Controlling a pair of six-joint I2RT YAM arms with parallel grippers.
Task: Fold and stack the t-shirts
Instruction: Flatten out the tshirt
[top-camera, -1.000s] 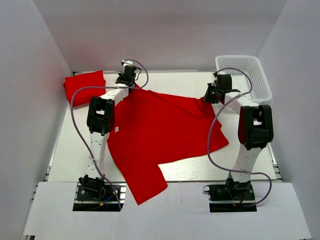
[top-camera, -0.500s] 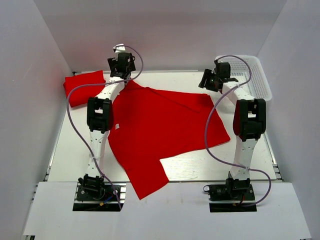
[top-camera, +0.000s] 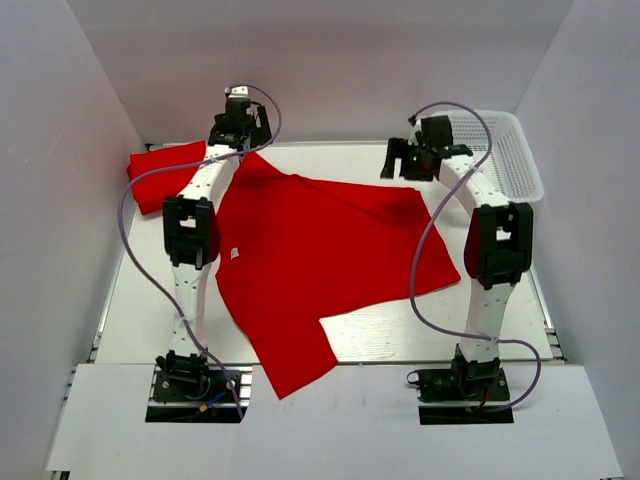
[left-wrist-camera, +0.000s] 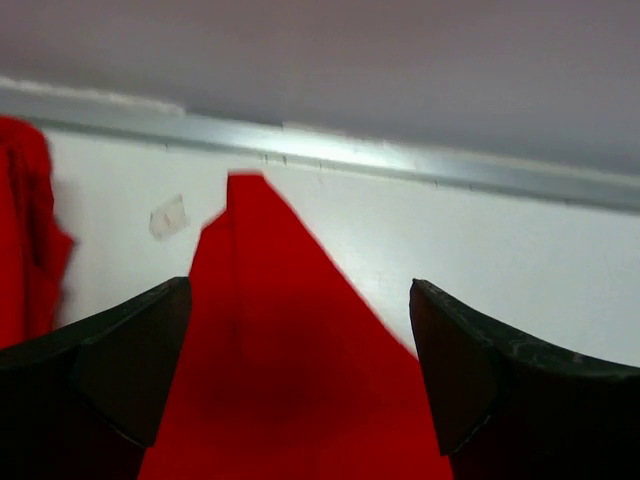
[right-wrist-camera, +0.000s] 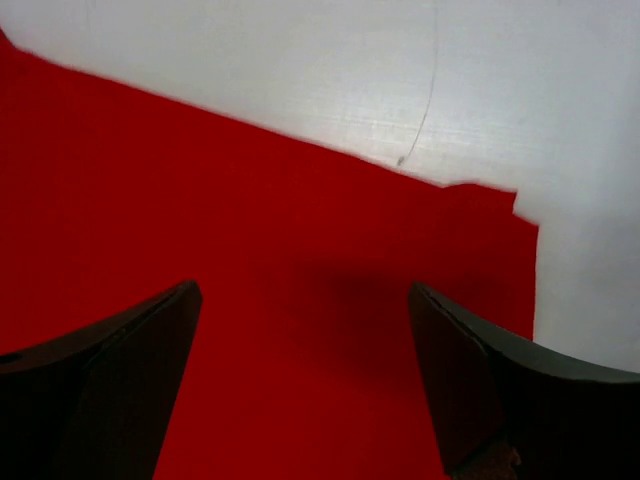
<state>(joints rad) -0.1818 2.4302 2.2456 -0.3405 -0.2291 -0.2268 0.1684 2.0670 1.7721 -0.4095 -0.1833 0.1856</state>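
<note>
One red t-shirt (top-camera: 320, 250) lies spread across the table, its near end hanging over the front edge. A second t-shirt (top-camera: 165, 175), folded, sits at the back left. My left gripper (top-camera: 240, 135) hovers open over the spread t-shirt's far left corner (left-wrist-camera: 270, 330), nothing between its fingers (left-wrist-camera: 470, 380). My right gripper (top-camera: 398, 163) hovers open over the far right corner (right-wrist-camera: 480, 230), also holding nothing. In the left wrist view the folded t-shirt (left-wrist-camera: 25, 230) shows at the left edge. Red cloth (right-wrist-camera: 250, 200) fills the space below my right gripper (right-wrist-camera: 300, 380).
A white lattice basket (top-camera: 500, 150) stands at the back right, just beyond the right arm. White walls close in the back and both sides. A metal rail (left-wrist-camera: 400, 160) runs along the table's far edge.
Both grippers opened and let go of the t-shirt's far corners, then lifted and drew back toward the rear wall. The cloth now lies flat.
</note>
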